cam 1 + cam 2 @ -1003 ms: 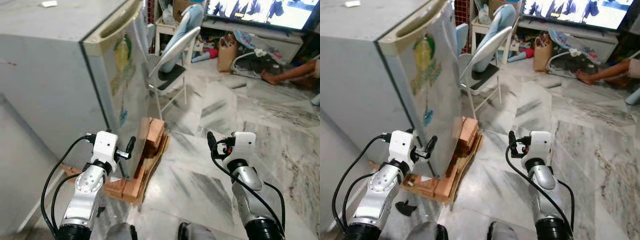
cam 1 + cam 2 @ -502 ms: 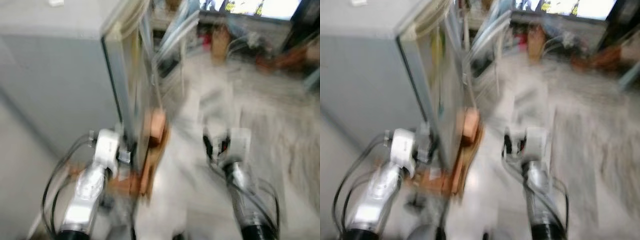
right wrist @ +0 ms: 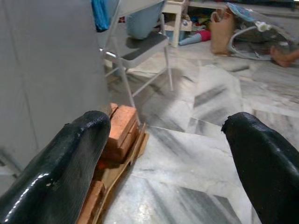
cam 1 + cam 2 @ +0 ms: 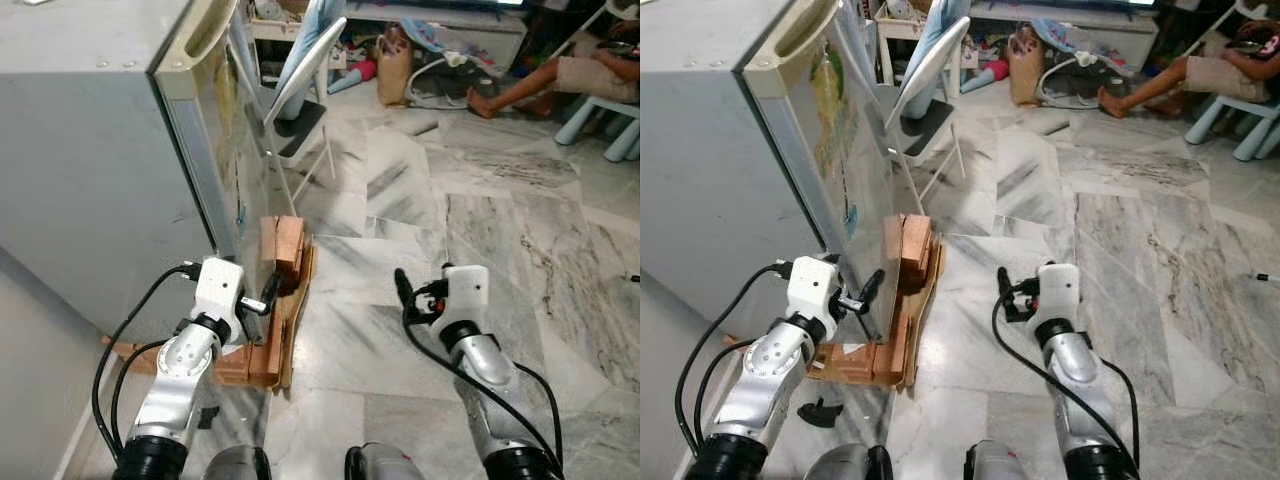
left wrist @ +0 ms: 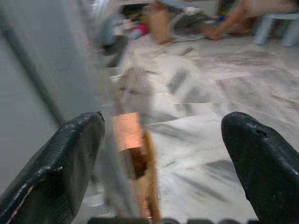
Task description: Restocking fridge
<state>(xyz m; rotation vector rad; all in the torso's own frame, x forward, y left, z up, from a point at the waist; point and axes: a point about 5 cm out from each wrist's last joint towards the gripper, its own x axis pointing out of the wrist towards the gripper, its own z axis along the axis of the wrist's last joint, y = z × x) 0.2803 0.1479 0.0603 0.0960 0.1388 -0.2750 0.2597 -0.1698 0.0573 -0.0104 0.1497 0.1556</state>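
The fridge (image 4: 110,150) stands at the left on bricks (image 4: 283,245), its door apparently shut, though the steep angle makes that hard to confirm. The left gripper (image 4: 262,300), jaws apart, hovers near the door's lower edge. Further right, the right gripper (image 4: 402,292), jaws also apart, hangs over marble floor (image 4: 480,220), holding nothing. This looks like the approach step; next, the door needs opening from its top handle (image 4: 212,25).

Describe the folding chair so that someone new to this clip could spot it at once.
Start at the grey fridge on the left, which stands on bricks. Just past its door stands the folding chair. Thin white legs, a dark seat and a pale blue backrest set it apart from the clutter behind.
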